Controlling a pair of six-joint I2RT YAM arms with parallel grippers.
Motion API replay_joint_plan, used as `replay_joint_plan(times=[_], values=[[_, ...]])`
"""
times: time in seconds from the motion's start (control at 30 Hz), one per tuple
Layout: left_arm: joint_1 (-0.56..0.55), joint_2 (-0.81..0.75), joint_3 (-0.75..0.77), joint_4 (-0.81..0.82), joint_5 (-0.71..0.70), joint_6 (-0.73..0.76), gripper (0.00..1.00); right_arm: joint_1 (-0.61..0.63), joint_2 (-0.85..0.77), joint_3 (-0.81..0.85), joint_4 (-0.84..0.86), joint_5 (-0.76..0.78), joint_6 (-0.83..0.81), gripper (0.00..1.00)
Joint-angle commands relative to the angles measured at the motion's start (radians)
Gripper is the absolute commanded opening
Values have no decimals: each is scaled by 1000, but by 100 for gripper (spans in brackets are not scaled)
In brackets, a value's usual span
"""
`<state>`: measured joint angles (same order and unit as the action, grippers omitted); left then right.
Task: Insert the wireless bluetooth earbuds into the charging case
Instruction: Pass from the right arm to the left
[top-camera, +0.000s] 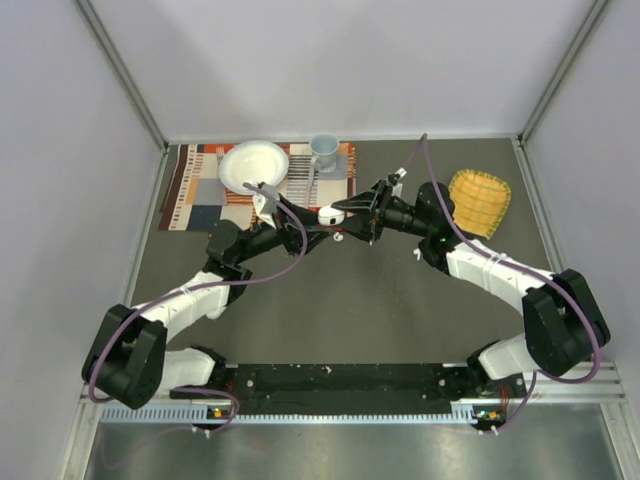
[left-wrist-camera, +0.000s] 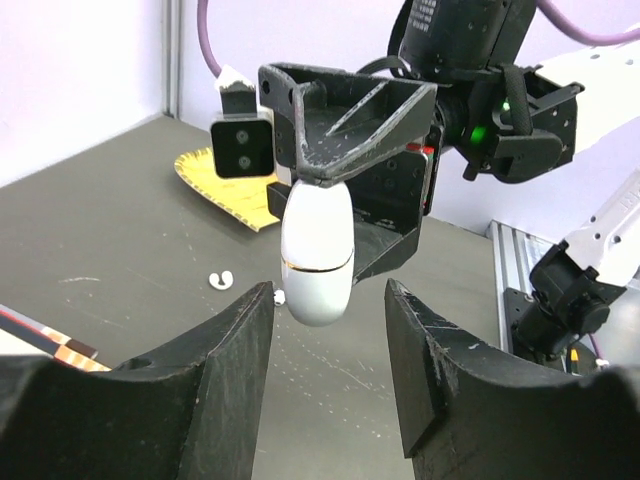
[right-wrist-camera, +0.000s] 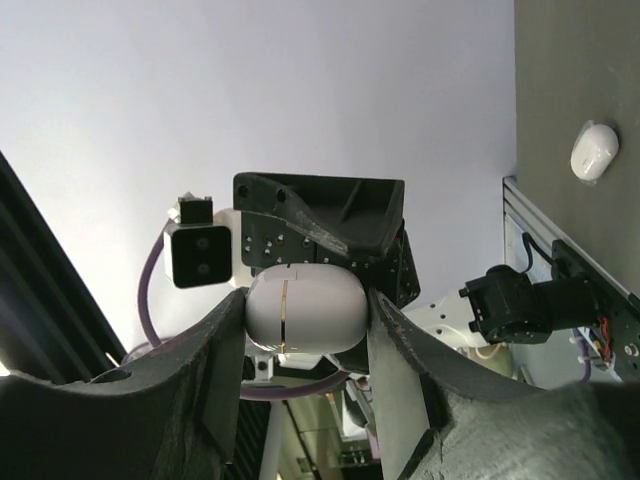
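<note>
Charging case (top-camera: 328, 213) hangs clear of the table at its middle, clamped between the fingers of the right gripper (right-wrist-camera: 306, 312), lid shut along a thin seam; we record the remainder by size. Pale grey walls (top-camera: 330, 60) enclose the cell on three sides; the table (top-camera: 350, 310) is dark grey, matte and faintly scuffed; a patchwork cloth (top-camera: 195, 200) lies at its far left; a yellow woven mat (top-camera: 480, 198) lies far right; a white plate (top-camera: 236, 168) and a pale blue cup (top-camera: 324, 150) stand on the cloth. The left gripper (left-wrist-camera: 328, 290) faces the case, jaws spread, fingertips flanking its lower end without pinching it; two earbuds lie on bare table beyond.
</note>
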<state>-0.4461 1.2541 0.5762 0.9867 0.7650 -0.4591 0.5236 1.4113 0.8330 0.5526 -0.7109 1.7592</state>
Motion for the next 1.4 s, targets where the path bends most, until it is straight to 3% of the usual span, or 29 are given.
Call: replay_joint_plan(times=[0.0,0.1,0.47,0.8,1.0,1.37], values=[[-2,-39,-22,190,-58,-16,52,9,6,-6,109,7,37,8],[-2,-28,-42,263,-79,-39,52,9,12,-9,125,5,45,8],[-6,50,8,264,-26,-61,47,9,17,-11,147,-1,62,8],[-22,48,5,290,-82,-36,40,9,29,-18,173,-9,80,8],[-52,45,30,210,-78,2,35,9,28,-17,168,-10,80,9],[-71,61,43,214,-93,5,30,10,31,-14,185,-16,91,9]])
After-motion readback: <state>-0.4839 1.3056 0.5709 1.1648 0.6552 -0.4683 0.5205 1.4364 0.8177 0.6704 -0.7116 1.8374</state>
